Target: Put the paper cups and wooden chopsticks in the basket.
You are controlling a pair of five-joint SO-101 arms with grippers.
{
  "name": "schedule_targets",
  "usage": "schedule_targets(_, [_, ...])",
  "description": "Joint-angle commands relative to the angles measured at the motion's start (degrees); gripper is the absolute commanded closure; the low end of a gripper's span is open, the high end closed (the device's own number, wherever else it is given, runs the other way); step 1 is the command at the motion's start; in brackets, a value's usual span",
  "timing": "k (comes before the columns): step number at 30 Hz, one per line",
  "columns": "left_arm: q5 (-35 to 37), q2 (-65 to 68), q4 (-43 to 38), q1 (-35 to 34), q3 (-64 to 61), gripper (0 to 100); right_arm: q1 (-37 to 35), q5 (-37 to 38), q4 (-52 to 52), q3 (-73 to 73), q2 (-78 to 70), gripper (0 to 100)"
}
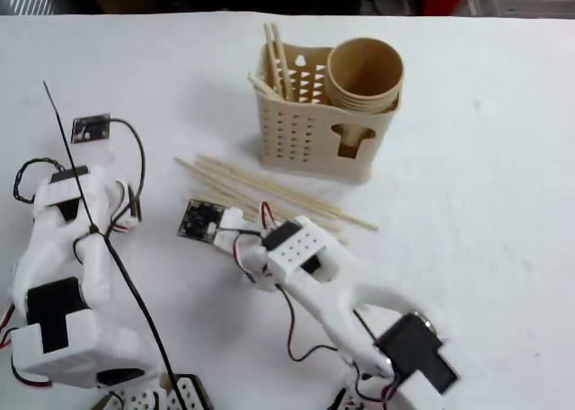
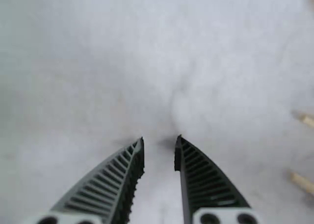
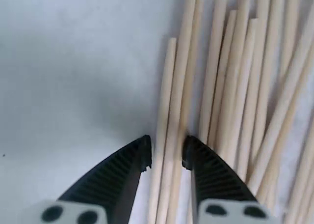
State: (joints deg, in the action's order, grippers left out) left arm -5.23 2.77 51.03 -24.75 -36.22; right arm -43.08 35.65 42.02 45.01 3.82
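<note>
The loose chopsticks lie in a fanned bundle on the white table, just in front of the basket and apart from it. A few more chopsticks stand upright in the basket's left compartment, leaning slightly, with their ends above the rim. The paper cups sit nested in one stack in the right compartment, mouth up, the top rim standing clear of the basket's wall.

The right gripper is down at the near-left end of the loose bundle. Its jaws are released, parted by a narrow gap, and three chopsticks of the bundle run between the tips. The other sticks lie side by side just beyond one finger. All of them look flat on the table.

The left gripper hovers over bare table off to the left, well apart from the basket. Its jaws are also released, a small gap between the ribbed tips and nothing in it. Two chopstick ends show at the edge of the left wrist view.
</note>
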Motion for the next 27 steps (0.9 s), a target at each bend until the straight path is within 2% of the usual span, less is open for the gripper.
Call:
schedule_targets(1, [0.18, -0.22, -0.79, 0.75, 0.09, 88, 2.59, 0.09, -0.92, -4.57, -3.91, 88.7])
schedule_targets(4, [0.18, -0.22, -0.79, 0.75, 0.09, 88, 2.51, 0.09, -0.84, -4.92, -4.79, 89.9])
schedule_targets(9, [0.18, -0.22, -0.79, 0.75, 0.09, 88, 2.59, 0.00, -0.84, -5.01, -4.70, 98.5])
schedule_targets(12, [0.18, -0.22, -0.79, 0.75, 0.09, 88, 2.77, -0.35, -0.04, -4.84, -1.98, 98.0])
schedule_targets(17, [0.18, -0.22, -0.79, 0.75, 0.09, 88, 2.77, -0.88, 5.76, -4.40, 7.52, 98.1])
schedule_targets(27, [0.18, -0.22, -0.79, 0.75, 0.09, 88, 3.21, -3.34, 5.93, 1.32, 29.05, 98.1])
